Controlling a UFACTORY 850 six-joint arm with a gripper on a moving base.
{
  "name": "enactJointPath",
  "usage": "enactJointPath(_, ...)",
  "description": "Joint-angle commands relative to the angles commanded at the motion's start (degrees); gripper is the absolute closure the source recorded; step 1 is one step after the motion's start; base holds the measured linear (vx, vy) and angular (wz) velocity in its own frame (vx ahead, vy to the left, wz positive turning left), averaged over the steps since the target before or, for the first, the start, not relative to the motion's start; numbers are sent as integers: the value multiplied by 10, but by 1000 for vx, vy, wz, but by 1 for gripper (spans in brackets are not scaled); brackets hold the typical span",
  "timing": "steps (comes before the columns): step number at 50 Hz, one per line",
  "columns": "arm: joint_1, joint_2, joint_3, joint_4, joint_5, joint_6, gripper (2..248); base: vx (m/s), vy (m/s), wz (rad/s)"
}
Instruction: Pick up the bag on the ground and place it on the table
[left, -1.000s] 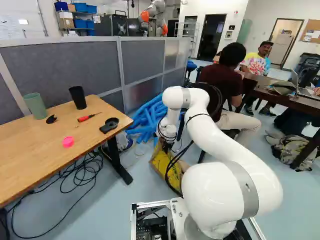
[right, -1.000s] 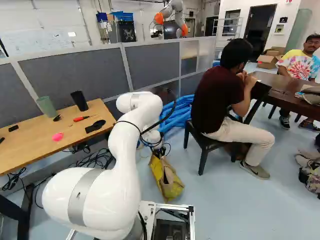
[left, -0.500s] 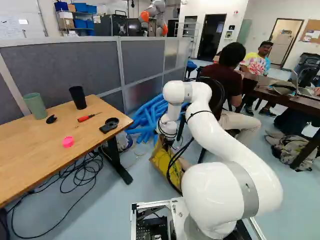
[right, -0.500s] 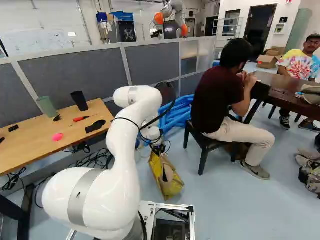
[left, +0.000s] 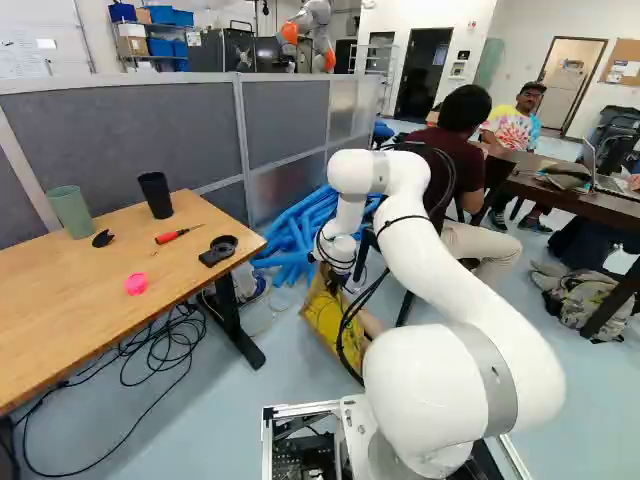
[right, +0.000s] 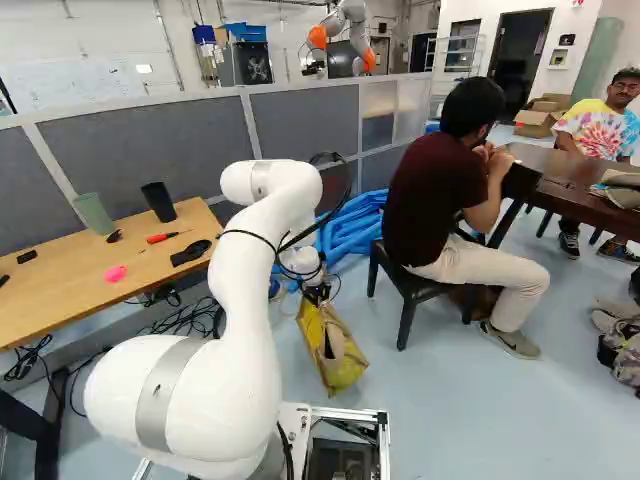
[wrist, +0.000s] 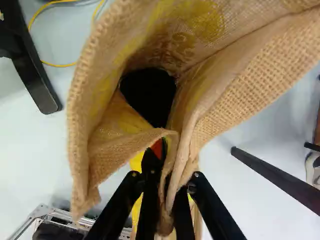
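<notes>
Since the gripper (wrist: 166, 189) has only a bunched fold of the burlap bag (right: 343, 374) pinched between its fingers, I'd worry about that cloth slipping once the full weight hangs on it. The bag's low down ahead of the base, near side of the blue foam tubes (left: 297, 238); can't tell if its bottom touches the floor (right: 440, 400). Its mouth gapes too, so a tilt could spill whatever's dark inside. The wooden table (left: 60, 290) over on the left is probably the target, and too low a swing would snag the bag on its edge or sweep the black tumbler (left: 155, 196) off.
</notes>
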Motion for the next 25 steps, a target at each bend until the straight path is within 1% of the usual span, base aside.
enactJointPath(13, 0, 27, 22, 0, 0, 0, 215, 0, 0, 0)
enactJointPath(15, 0, 32, 25, 0, 0, 4, 215, 0, 0, 0)
enactJointPath(19, 0, 40, 32, 0, 0, 19, 215, 0, 0, 0)
enactJointPath(25, 0, 53, 42, 0, 0, 50, 215, 0, 0, 0)
